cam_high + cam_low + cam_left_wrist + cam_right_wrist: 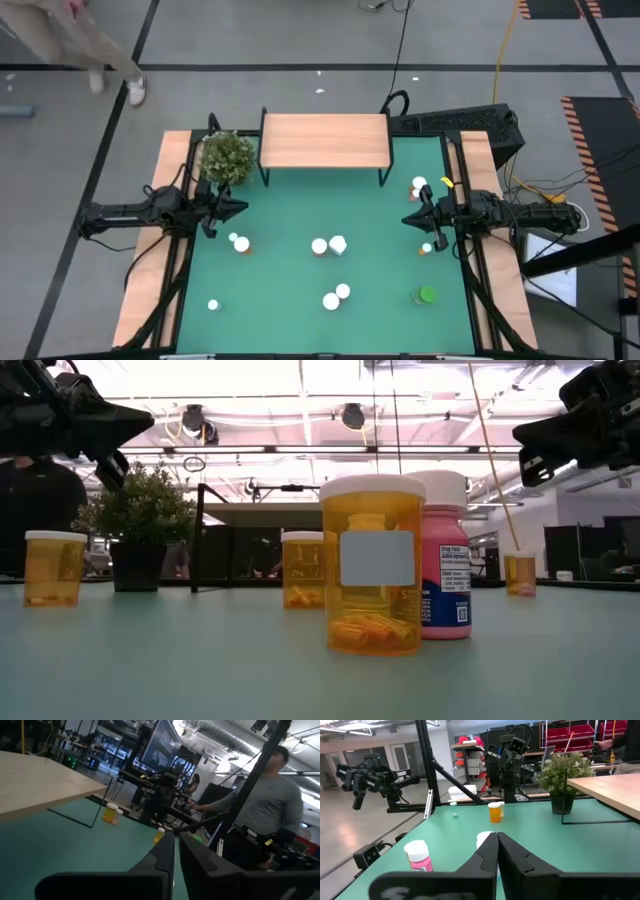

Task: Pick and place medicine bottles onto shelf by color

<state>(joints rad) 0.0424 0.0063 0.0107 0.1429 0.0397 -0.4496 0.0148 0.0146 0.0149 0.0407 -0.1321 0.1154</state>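
Medicine bottles: about ten scattered on green tabletop (300, 290), none on shelf (324, 139). Counted in high view: two near right far corner (418, 186), one by right gripper (427, 247), green-capped one (427, 294) near right front, pair at centre (328, 245), pair nearer front (336, 296), two left of centre (240, 243), one at left front (213, 305). One shelf, bare, at far edge. One plant (227, 157) beside shelf's left end. Left gripper (238, 207) above left side, fingers closed, holding nothing. Right gripper (408, 219) above right side, fingers closed, holding nothing.

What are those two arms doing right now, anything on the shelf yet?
Left gripper and right gripper shut, holding nothing, raised at the mat's sides. Shelf bare; medicine bottles scattered on the mat. Nothing blocking.
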